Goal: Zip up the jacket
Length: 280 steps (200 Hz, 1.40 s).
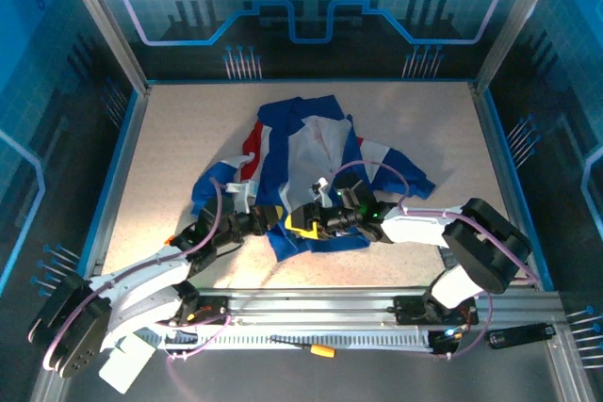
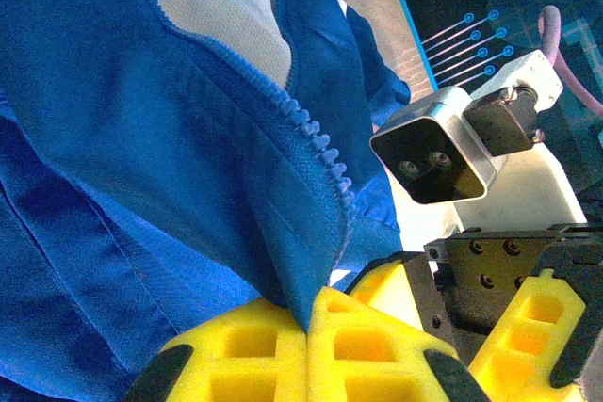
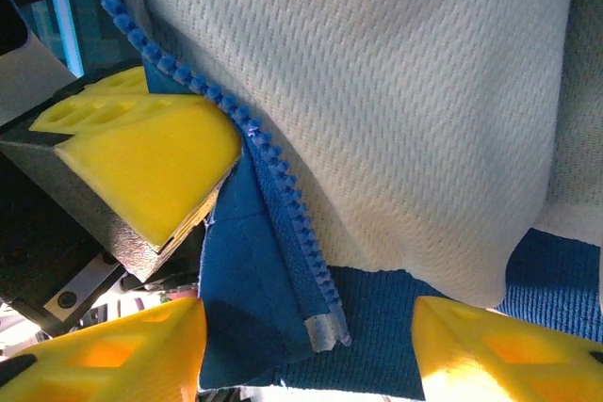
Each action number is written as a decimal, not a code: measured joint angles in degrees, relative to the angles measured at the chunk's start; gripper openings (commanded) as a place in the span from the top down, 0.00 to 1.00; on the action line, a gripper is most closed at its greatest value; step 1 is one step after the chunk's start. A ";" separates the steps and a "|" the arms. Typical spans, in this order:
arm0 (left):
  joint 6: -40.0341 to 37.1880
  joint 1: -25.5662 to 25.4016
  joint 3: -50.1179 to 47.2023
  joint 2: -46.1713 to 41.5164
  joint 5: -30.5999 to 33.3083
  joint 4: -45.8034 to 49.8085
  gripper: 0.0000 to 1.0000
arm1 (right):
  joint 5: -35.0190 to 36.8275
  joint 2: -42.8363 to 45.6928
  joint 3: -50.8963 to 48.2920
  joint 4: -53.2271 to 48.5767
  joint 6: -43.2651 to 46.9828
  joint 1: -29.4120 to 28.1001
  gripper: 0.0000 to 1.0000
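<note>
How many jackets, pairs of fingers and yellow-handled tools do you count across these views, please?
Jackets: 1, the blue jacket on the table
Pairs of fingers: 2, the left fingers shut on the jacket's zip edge, the right fingers open around it
Yellow-handled tools: 1, the yellow-handled tool on the rail by the arm bases
Total: 4

blue jacket (image 1: 311, 162), unzipped, crumpled mid-table

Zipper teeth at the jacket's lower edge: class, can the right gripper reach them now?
Probably yes: the zipper teeth lie between the fingers of the open right gripper, nothing covering them; the left gripper pinches the jacket.
</note>
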State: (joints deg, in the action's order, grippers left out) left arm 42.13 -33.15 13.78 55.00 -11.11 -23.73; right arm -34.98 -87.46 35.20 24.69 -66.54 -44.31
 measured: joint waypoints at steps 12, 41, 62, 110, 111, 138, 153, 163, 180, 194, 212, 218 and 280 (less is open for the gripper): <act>0.39 0.00 -0.50 0.00 0.33 -0.81 1.00 | 0.00 0.00 0.00 0.57 -0.66 -0.24 0.38; 2.45 0.00 -1.97 0.98 0.96 -3.54 1.00 | -0.02 -0.04 0.04 3.15 -2.49 -1.36 0.37; 3.76 0.00 -2.05 2.56 1.05 -5.14 1.00 | -0.04 -0.68 0.90 3.48 -3.17 -2.51 0.45; 5.81 0.00 -2.05 1.88 1.90 -5.90 1.00 | 0.52 -1.01 1.77 3.32 -4.20 -3.02 0.61; 5.84 0.00 -2.05 1.84 1.90 -5.90 1.00 | 0.55 -1.01 1.77 3.30 -4.15 -3.02 0.61; 5.84 0.00 -2.05 -0.39 2.10 -4.26 1.00 | 2.12 0.63 1.77 2.19 -3.63 -2.89 0.55; 5.81 0.00 -2.05 -1.55 2.05 -2.84 1.00 | 2.95 1.22 1.86 1.95 -3.52 -2.78 0.56; 5.81 0.00 -2.05 -2.19 2.03 -1.97 0.99 | 3.26 1.18 2.12 1.86 -3.54 -2.73 0.58; 5.84 0.00 -2.05 -3.08 1.86 -0.28 0.98 | 3.28 0.68 3.17 1.86 -3.50 -2.71 0.70; 5.88 0.00 -2.05 -3.56 1.86 0.74 0.93 | 3.26 -0.04 4.24 1.90 -3.58 -2.78 0.85; 5.79 0.00 -1.81 -4.07 1.86 2.23 0.86 | 3.56 -0.33 4.68 1.42 -3.91 -2.78 0.97; 5.75 0.00 -1.49 -4.13 1.88 3.21 0.80 | 3.67 -0.31 4.68 1.09 -3.89 -2.78 1.00; 0.55 0.02 3.63 -7.39 2.78 14.53 0.38 | 14.25 7.34 12.02 -22.27 8.46 -2.91 1.00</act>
State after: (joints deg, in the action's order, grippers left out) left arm 42.68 -33.12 17.41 47.62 -8.34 -9.19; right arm -20.73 -80.12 47.22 2.42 -58.08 -47.22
